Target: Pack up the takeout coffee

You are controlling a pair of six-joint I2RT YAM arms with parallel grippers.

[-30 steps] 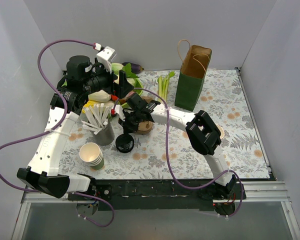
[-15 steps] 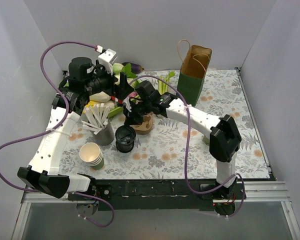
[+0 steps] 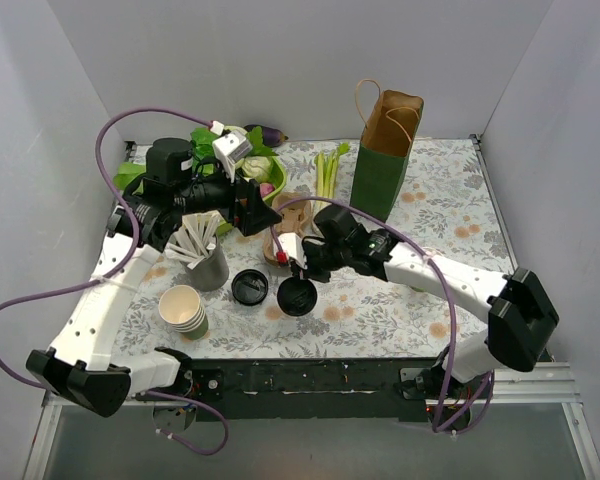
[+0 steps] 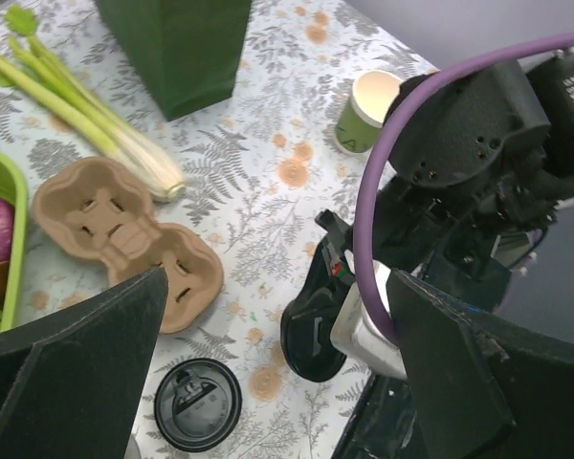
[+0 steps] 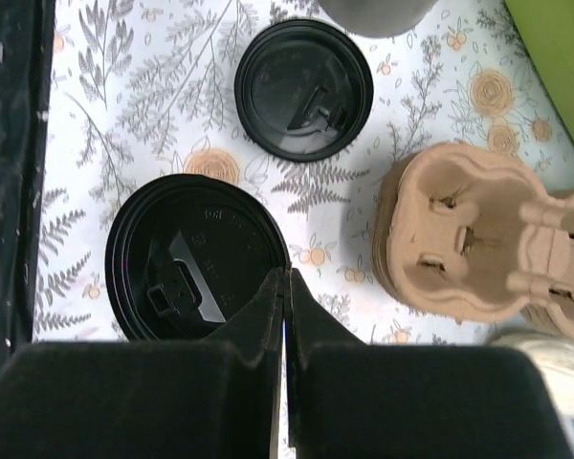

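Pinching a round black plastic lid (image 5: 187,253) by its rim, the right gripper (image 5: 283,282) has its jaws pressed together and carries the lid tilted just above the table (image 3: 460,200), near the middle of the near edge. The left gripper (image 4: 277,279) hangs toward the left edge with its jaws spread wide, holding nothing.

The takeout coffee cup (image 4: 368,110) stands upright toward the right edge, well apart from the held lid and uncovered. In the overhead view the right arm hides it.

It looks light and easily crushed: thin dark green paper outside, cream lining, a tapered wall and a rolled lip. A gentle hold around the wall just under that lip, where the paper is stiffest, should suit it. Whether it holds liquid cannot be told, so keeping it level seems wise. The lid is smooth, glossy moulded plastic, stiff but likely slippery in a rim pinch.

A second lid (image 5: 303,89) lies flat nearby, beside a rough moulded-pulp cup carrier (image 4: 134,239). A green paper bag (image 3: 380,180) stands by the far edge.
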